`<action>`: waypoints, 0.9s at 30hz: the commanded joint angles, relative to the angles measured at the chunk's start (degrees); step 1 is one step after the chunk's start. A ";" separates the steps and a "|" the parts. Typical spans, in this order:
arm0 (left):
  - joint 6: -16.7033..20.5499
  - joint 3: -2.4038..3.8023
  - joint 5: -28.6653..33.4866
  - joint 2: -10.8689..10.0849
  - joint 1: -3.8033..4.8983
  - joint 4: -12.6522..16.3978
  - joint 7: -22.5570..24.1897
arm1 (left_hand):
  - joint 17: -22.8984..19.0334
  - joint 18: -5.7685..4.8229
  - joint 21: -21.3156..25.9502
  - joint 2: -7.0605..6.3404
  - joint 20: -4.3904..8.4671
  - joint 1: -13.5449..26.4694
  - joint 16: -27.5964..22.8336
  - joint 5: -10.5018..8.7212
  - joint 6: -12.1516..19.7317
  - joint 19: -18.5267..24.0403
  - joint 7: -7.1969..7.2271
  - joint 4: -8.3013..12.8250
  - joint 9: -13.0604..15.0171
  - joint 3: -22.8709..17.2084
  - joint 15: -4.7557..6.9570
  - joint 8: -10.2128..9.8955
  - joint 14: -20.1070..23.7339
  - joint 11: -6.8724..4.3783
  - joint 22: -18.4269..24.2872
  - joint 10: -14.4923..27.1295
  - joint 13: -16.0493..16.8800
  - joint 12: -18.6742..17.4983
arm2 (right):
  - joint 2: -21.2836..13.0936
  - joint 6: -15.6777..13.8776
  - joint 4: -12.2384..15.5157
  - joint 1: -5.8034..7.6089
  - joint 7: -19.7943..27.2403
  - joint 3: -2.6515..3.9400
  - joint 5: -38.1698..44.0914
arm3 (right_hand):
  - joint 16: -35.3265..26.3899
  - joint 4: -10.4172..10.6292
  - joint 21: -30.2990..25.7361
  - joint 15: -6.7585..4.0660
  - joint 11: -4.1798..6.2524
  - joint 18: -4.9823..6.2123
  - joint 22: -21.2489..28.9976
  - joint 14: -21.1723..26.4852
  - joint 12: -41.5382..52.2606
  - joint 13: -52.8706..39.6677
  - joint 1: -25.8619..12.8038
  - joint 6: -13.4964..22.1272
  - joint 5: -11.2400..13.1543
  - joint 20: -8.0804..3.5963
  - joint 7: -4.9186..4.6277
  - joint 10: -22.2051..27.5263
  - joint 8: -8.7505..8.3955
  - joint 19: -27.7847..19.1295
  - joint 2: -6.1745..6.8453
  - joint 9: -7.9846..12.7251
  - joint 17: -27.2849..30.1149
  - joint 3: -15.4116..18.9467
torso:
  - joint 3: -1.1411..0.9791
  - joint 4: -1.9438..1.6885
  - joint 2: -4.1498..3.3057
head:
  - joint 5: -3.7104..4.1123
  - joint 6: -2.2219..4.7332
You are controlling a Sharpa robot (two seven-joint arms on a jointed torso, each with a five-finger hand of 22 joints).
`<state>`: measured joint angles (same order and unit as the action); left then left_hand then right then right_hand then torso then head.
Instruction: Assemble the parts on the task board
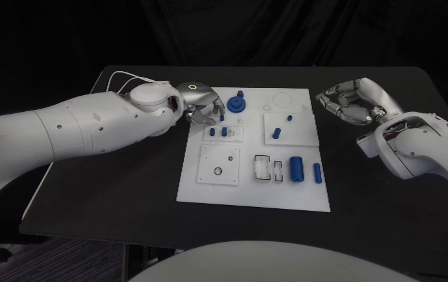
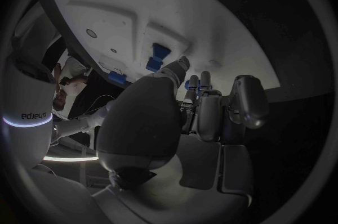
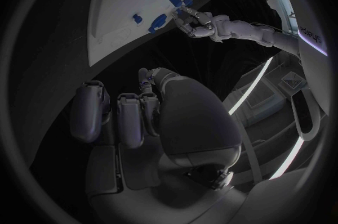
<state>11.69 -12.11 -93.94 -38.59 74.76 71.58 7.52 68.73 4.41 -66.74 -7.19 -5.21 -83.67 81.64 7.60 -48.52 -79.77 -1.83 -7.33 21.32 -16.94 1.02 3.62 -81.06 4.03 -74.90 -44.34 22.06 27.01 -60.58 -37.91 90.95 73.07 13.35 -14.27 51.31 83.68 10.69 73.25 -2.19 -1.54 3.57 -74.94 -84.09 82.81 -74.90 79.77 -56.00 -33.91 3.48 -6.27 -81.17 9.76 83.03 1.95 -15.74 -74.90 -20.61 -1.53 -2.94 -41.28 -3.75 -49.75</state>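
Observation:
The white task board (image 1: 254,188) lies mid-table. My left hand (image 1: 200,103) hovers over its far left corner, fingers curled, holding nothing, beside a small blue peg (image 1: 222,117); blue parts show beyond the fingers (image 2: 193,85) in the left wrist view. Beside that hand a round blue part (image 1: 236,104) stands on the board. Two short blue pegs (image 1: 217,131) sit just nearer than it. My right hand (image 1: 350,104) hangs off the board's far right edge, fingers curled in with nothing seen in them. The right wrist view shows the left hand (image 3: 211,26) at the board's edge.
Two more blue pegs (image 1: 283,125) stand right of centre. A blue cylinder (image 1: 296,167) and a thinner blue pin (image 1: 317,172) lie near the board's front right. A white square plate with a hole (image 1: 220,164) sits front left. Black table (image 1: 112,185) surrounds the board.

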 commanded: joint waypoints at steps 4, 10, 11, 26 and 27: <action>9.61 0.04 -0.25 -3.95 0.00 1.99 1.43 | 0.26 0.32 -1.07 -0.63 0.46 -1.36 0.06 0.71 -1.42 -0.31 -0.39 0.62 -0.06 -0.56 0.43 1.03 0.03 -0.80 -8.76 -1.67 -0.08 1.02 | -0.84 -0.36 1.07 0.49 -0.89 0.07 0.37 | -0.38 -0.50 -0.21 -0.46 0.20 0.35 -9.12 -3.81 -0.13 -3.58 -0.02 -0.11 -0.25 0.03 0.19 0.12 0.40 0.17 -0.18 -0.14 -6.60 -0.12 | 0.02 0.03 -0.03 | 0.02 1.78; 19.18 0.04 1.97 -9.67 0.24 4.88 4.36 | -5.15 0.76 1.62 -1.73 1.16 -1.61 -2.63 -2.55 -1.37 0.91 1.68 0.01 -0.48 -2.20 1.35 1.05 2.53 -2.41 -8.13 -2.02 -0.59 1.01 | -0.64 0.42 2.17 3.78 -3.61 0.08 2.97 | -1.97 -1.93 -3.21 0.03 -0.44 0.90 -8.26 -3.02 -4.72 2.33 0.56 1.57 1.30 0.36 -0.50 5.94 -0.25 -1.19 1.59 0.10 -4.75 -0.44 | 0.06 0.03 -0.07 | 1.06 2.21; 20.87 0.04 4.55 -10.65 0.28 5.29 5.51 | -5.90 0.88 2.40 -1.95 1.19 -1.45 -3.07 -2.78 -1.05 1.28 2.50 -0.30 -0.60 -2.31 1.33 0.89 2.92 -2.41 -7.93 -1.77 -0.64 0.95 | -0.49 1.35 2.25 4.56 -5.05 0.08 4.10 | -2.76 -2.02 -4.97 0.28 -0.76 1.23 -7.72 -2.55 -7.15 5.20 0.41 2.18 2.24 0.59 -0.74 9.07 -0.51 -2.05 2.19 0.21 -3.85 -0.46 | 0.04 0.04 -0.09 | 1.25 2.33; 6.19 0.02 66.36 -17.45 0.32 12.09 35.33 | -44.43 3.19 46.53 3.45 -4.30 -1.87 -41.81 14.04 -3.90 32.07 -5.55 -7.86 -0.58 1.29 -7.20 2.97 38.04 2.67 4.28 2.36 -3.66 1.09 | 6.09 18.94 0.59 10.85 -19.98 0.09 24.35 | -6.89 -4.68 -14.86 1.74 -2.05 2.98 -5.65 1.67 -33.76 32.77 1.34 3.21 6.35 2.01 -1.71 37.64 1.24 -7.71 4.97 -0.66 1.22 -2.44 | 0.42 -0.20 -0.63 | 2.56 3.18; 4.72 0.02 69.38 -17.53 0.30 12.62 36.25 | -46.25 2.71 49.27 3.97 -4.97 -2.09 -43.99 14.14 -3.31 34.55 -5.87 -8.11 -0.99 2.17 -7.85 2.89 39.14 3.10 5.90 3.04 -4.61 0.65 | 6.42 19.37 0.45 10.81 -20.07 0.09 25.35 | -6.94 -4.79 -14.98 1.82 -2.15 2.99 -5.66 1.77 -34.17 33.15 1.37 3.28 6.36 2.07 -1.77 37.90 1.28 -7.80 4.93 -0.69 1.31 -2.46 | 0.52 -0.28 -0.70 | 2.78 3.11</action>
<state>24.45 -12.12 -44.78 -56.01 75.01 83.51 32.90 24.18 8.60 -19.92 -3.81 -9.50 -85.64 39.98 21.47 -52.63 -47.68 -7.47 -15.05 20.76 -15.49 -5.93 6.84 -43.56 6.63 -70.29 -42.27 18.32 28.28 -54.41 -24.09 91.59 83.81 -2.00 -14.20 69.10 76.93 6.31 58.56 -0.35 -3.80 5.41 -74.92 -82.63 49.12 -42.20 81.43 -53.02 -27.70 5.53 -8.04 -43.68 10.71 75.45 6.50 -16.38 -73.75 -23.09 -1.30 -2.91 -41.77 -1.37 -46.61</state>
